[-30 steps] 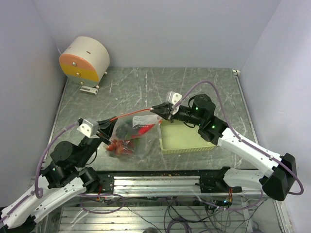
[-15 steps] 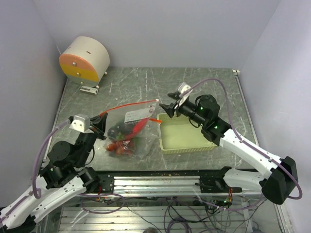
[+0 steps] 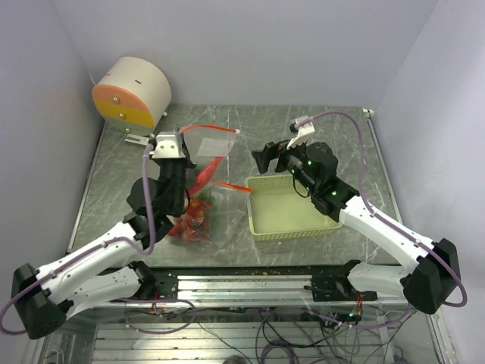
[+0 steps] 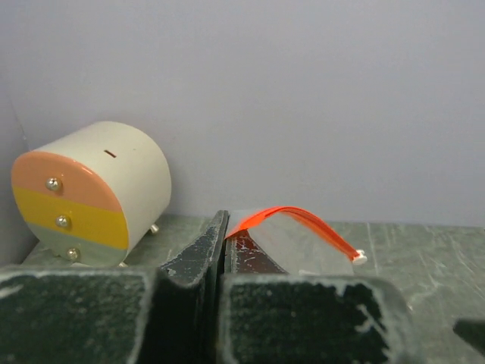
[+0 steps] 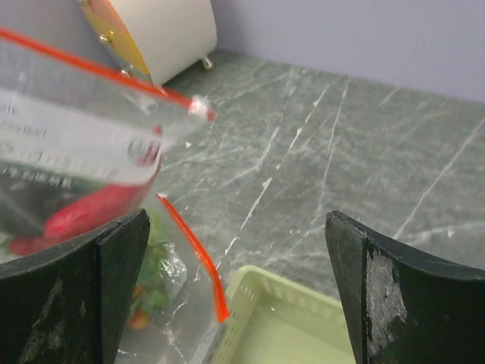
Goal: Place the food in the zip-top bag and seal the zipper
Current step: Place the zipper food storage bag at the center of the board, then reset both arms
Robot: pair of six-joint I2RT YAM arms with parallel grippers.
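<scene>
Sealing looks the step in hand: the food (image 3: pixel 189 224) sits in the bag (image 3: pixel 216 148) hanging centre-left of the top view. The left gripper (image 4: pixel 224 243) is clamped on the zipper (image 4: pixel 303 220) end. The right gripper (image 3: pixel 265 158) gapes wide, holding nothing. The zipper looks closed, so next the left gripper should let go.

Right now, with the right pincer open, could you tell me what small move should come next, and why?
Probably open the left pincer to let go of the bag. The left pincer alone pinches one end of the zipper, the zip-top bag hangs with the food inside, and its mouth looks sealed.
</scene>
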